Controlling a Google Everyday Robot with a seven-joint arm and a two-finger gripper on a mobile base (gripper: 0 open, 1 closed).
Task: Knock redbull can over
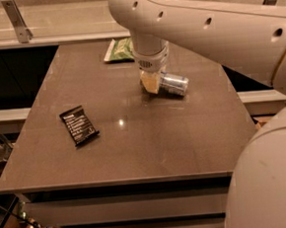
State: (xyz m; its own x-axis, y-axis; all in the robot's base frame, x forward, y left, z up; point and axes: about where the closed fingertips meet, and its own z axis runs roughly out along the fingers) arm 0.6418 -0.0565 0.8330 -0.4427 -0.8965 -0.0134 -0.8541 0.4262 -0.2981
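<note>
The redbull can is a slim silver-grey can lying on its side on the brown table, right of centre toward the back. My gripper hangs from the white arm straight down onto the table, right against the can's left end. Its pale fingers partly hide that end of the can.
A flat black snack wrapper lies on the left of the table. A green chip bag lies at the back edge, just behind the arm. The big white arm spans the upper right. A railing post stands behind at far left.
</note>
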